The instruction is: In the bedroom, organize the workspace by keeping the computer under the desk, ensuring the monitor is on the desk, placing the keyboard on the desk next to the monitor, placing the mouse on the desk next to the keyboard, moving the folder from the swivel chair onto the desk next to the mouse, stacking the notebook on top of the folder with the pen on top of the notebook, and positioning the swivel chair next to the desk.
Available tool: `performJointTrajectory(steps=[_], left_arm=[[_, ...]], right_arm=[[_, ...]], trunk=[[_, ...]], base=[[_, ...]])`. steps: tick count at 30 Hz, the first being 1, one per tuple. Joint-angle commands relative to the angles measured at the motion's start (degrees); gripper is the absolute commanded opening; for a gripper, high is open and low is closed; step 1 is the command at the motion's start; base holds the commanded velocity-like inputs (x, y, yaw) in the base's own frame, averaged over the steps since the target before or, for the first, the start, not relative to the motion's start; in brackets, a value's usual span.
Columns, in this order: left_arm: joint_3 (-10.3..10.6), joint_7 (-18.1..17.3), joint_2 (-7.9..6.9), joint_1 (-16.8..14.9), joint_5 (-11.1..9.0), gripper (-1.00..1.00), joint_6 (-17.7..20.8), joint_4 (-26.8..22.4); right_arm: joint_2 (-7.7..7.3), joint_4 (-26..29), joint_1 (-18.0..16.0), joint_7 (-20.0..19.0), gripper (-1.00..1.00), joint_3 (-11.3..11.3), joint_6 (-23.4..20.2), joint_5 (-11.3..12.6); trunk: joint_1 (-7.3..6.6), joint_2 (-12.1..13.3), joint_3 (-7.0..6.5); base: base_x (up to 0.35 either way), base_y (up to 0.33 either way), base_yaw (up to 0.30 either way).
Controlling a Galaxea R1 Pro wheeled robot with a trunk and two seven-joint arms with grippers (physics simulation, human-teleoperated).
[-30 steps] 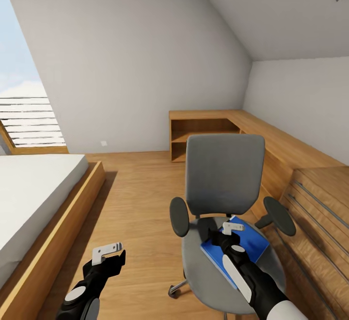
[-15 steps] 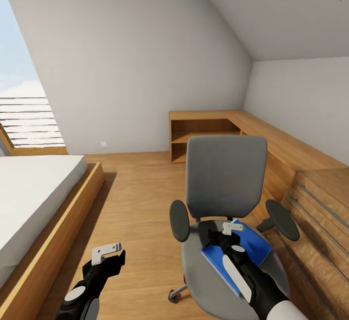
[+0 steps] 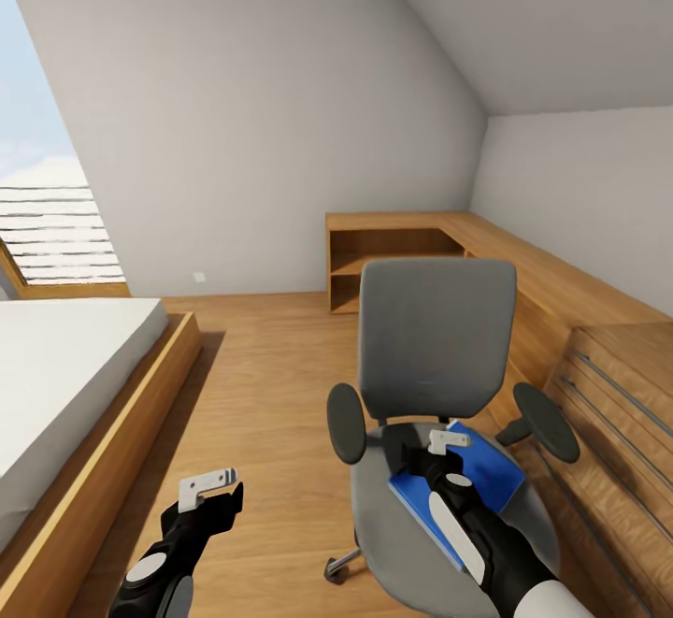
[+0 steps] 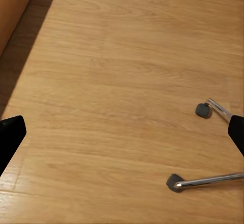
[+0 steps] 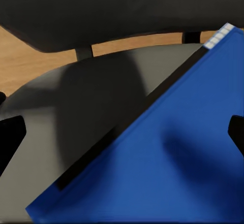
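Right claw (image 3: 447, 438) spread wide over the folder (image 3: 491, 473) lying on the swivel chair (image 3: 436, 384) seat; left claw (image 3: 207, 486) wide open over wooden floor (image 4: 122, 82).

Head view: high, facing forward and down over chair (image 3: 436, 356). Wrist views: close, above floor (image 4: 122, 71) and folder (image 5: 168, 168); chair shared.

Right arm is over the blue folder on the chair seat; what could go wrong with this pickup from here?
1. The folder lies flat on the chair seat, so the open right end effector may struggle to get a finger under an edge.
2. The chair stands on casters; a downward push could roll it away.
3. A drag might slide the folder off the seat toward the wooden drawers.
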State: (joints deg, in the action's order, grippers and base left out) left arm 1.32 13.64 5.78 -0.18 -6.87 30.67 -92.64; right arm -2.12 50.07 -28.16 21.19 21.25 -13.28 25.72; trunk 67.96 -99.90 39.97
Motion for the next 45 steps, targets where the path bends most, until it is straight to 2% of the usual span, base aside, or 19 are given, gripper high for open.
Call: performJointTrajectory(steps=[1,11,23,33,45], left_arm=[[0.1,0.5,-0.02,0.0,-0.6,1.0,0.2,-0.1],[0.1,0.5,-0.03,0.0,-0.6,1.0,0.2,-0.1],[0.0,0.4,-0.28,0.0,-0.6,1.0,0.5,0.3],[0.0,0.2,-0.29,0.0,-0.5,1.0,0.5,0.4],[0.0,0.3,-0.23,0.0,-0.5,1.0,0.5,0.3]], right_arm=[[-0.08,0.1,0.0,0.5,1.0,0.3,-0.3,0.4],[-0.08,0.1,0.0,0.5,1.0,0.4,-0.7,0.4],[-0.05,0.1,0.0,0.5,1.0,0.3,-0.7,0.4],[-0.03,0.1,0.0,0.5,1.0,0.3,-0.7,0.4],[0.01,0.1,0.0,0.6,1.0,0.2,-1.7,0.4]], trunk=[[0.22,-0.4,0.23],[2.42,-4.5,2.03],[2.42,-4.5,2.03],[2.42,-4.5,2.03],[2.42,-4.5,2.03]], base=[[0.0,0.0,0.0],[0.0,0.0,0.0],[0.008,0.0,0.0],[0.184,0.0,0.0],[0.028,0.0,0.0]])
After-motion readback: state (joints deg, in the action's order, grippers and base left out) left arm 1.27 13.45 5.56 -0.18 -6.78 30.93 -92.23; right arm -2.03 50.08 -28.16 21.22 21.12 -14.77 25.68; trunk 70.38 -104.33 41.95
